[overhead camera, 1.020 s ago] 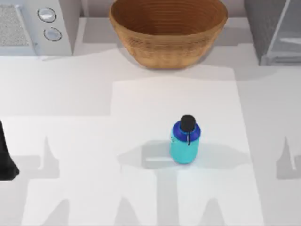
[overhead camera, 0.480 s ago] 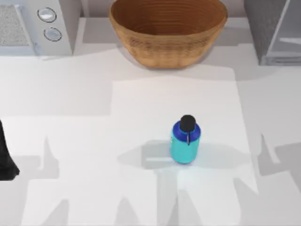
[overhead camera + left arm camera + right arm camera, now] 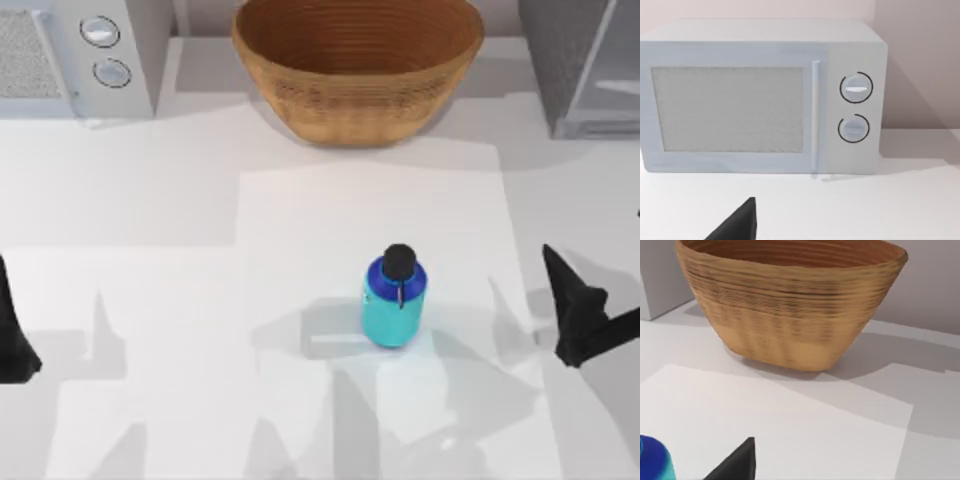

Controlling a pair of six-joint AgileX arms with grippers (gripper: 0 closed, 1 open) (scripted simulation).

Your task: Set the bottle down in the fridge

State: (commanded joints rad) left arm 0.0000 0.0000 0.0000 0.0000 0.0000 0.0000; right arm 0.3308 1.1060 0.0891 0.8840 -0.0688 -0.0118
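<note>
Item one, nearest me: my left gripper (image 3: 14, 345), a dark shape at the left edge of the white worktop (image 3: 150, 200), parked and well apart from everything else; I cannot tell how its jaws stand.

Item two: my right gripper (image 3: 578, 315), a dark pointed form at the right edge of the worktop, level with the bottle but apart from it, touching and holding nothing. How far its jaws are parted I cannot tell.

Item three: the small turquoise bottle with dark blue shoulder, black round cap and thin black strap (image 3: 394, 298), upright on the pale mat (image 3: 300, 220) near the middle of the worktop, ungripped. Its blue shoulder edges into the right wrist view (image 3: 652, 460).

Item four, farther off: a large woven brown basket (image 3: 358, 65) at the back centre, its flank broad in the right wrist view (image 3: 790, 305).

Item five, back left: a light grey microwave with two round dials (image 3: 75, 55), squarely faced by the left wrist camera (image 3: 760, 95).

Item six, back right: the dark grey speckled fridge with pale glassy panel (image 3: 585, 60).

Progress, by my judgement: nothing yet achieved. The bottle is neither grasped nor lifted; approach, grip, carry to the fridge and release all remain, most likely for the right arm.
</note>
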